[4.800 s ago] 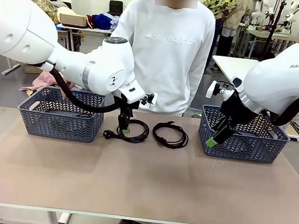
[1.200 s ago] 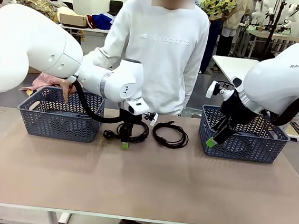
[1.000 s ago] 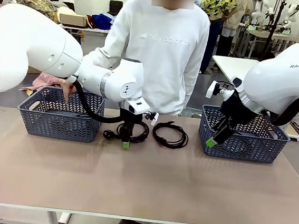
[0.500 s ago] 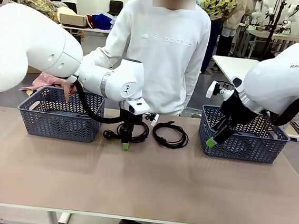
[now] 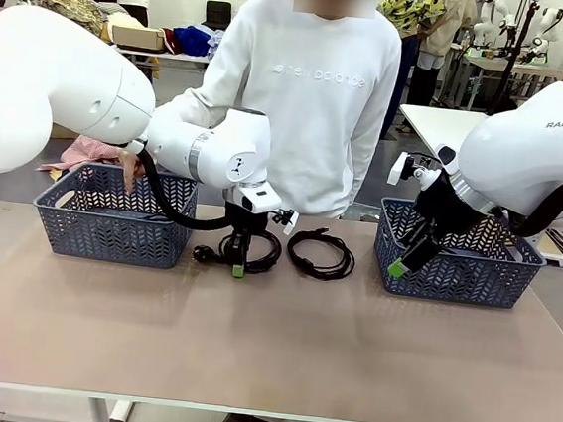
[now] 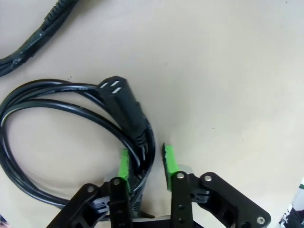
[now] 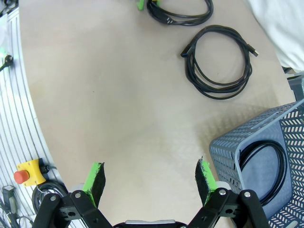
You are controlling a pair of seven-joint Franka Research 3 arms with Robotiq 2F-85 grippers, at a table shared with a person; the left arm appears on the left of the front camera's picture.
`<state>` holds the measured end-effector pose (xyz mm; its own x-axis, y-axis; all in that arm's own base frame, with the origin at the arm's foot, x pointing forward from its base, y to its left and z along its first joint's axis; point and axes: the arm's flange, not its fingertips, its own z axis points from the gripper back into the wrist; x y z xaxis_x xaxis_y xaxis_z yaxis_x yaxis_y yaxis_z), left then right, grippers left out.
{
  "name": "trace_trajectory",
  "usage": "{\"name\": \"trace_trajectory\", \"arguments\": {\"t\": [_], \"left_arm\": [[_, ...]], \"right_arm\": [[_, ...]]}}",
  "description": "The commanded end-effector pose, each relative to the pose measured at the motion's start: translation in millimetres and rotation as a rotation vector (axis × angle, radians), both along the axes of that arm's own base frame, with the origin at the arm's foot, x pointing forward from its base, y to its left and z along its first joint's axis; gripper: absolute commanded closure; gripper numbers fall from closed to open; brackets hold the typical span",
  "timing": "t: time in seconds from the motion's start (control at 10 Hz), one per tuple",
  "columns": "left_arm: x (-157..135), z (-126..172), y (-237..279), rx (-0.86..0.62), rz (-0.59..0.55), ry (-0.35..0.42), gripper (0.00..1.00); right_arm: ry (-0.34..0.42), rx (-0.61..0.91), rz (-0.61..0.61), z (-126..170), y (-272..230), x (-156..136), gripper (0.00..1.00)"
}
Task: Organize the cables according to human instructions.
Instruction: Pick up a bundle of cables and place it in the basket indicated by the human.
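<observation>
Left wrist view | left claw (image 6: pixel 146 156) pinched narrow around cable (image 6: pixel 126 107) | right claw (image 7: pixel 150 171) wide open, empty

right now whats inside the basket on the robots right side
One coiled black cable lies on the floor of the right basket, seen from the right wrist. The rest of its floor runs off that picture, and from the front its wall hides the inside.

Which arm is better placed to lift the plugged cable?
Left: the left gripper has the plugged cable between its pads, near the left basket; the right gripper hangs open, far off.
</observation>
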<state>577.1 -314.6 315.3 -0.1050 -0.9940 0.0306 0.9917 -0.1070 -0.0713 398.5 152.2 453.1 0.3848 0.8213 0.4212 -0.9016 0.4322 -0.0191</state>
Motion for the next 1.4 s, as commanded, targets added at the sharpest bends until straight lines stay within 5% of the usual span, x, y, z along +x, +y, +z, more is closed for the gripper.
{"name": "trace_trajectory", "arguments": {"t": [0.0,0.1,0.5,0.8,1.3], "left_arm": [[-3.0,4.9,5.0,-0.012,-0.014,0.022,0.82],[-2.9,5.3,5.5,-0.007,-0.013,0.019,1.0],[-5.2,15.5,7.7,0.006,-0.015,0.006,1.0],[-15.7,67.9,2.8,-0.028,-0.023,-0.105,1.0],[-25.1,171.8,2.2,-0.035,-0.08,-0.151,1.0]], "right_arm": [[-0.002,0.002,-0.005,1.0,-0.4,-0.1,0.0],[-0.002,0.002,-0.005,1.0,-0.4,-0.1,0.0],[-0.002,0.002,-0.005,1.0,-0.4,-0.1,0.0],[-0.002,0.002,-0.005,1.0,-0.4,-0.1,0.0],[-0.002,0.002,-0.005,1.0,-0.4,-0.1,0.0]]}}
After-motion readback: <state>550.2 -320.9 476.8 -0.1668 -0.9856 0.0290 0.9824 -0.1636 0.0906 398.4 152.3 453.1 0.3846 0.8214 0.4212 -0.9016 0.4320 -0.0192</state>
